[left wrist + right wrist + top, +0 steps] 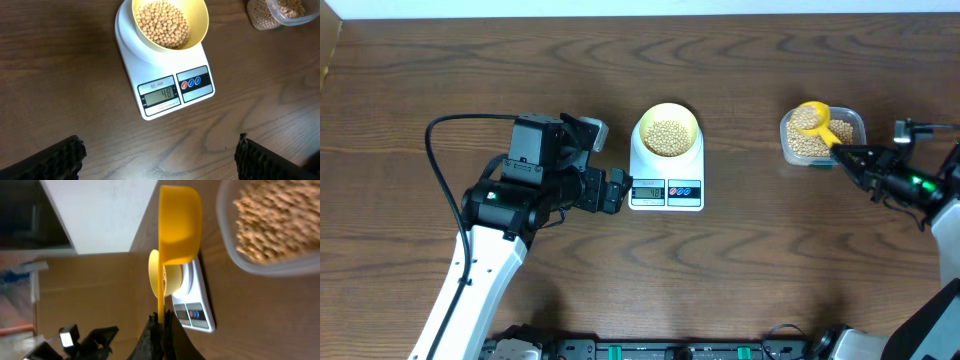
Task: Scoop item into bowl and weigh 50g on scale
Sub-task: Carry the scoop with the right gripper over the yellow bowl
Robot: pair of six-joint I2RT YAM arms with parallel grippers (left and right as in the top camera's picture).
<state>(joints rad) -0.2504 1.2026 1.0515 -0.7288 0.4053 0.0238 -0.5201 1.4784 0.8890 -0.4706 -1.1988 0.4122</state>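
Beans (pixel 806 119) fill the scoop (pixel 836 131) my right claw (pixel 847 156) pinches by its handle, pointing ten o'clock. The bowl (pixel 694 128) lies well apart at nine o'clock.

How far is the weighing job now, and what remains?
Done: the bowl sits on the scale with beans in it; the display reads 48. In hand: the right gripper holds the scoop, loaded, over the tub. Left: add a few more beans to reach 50.
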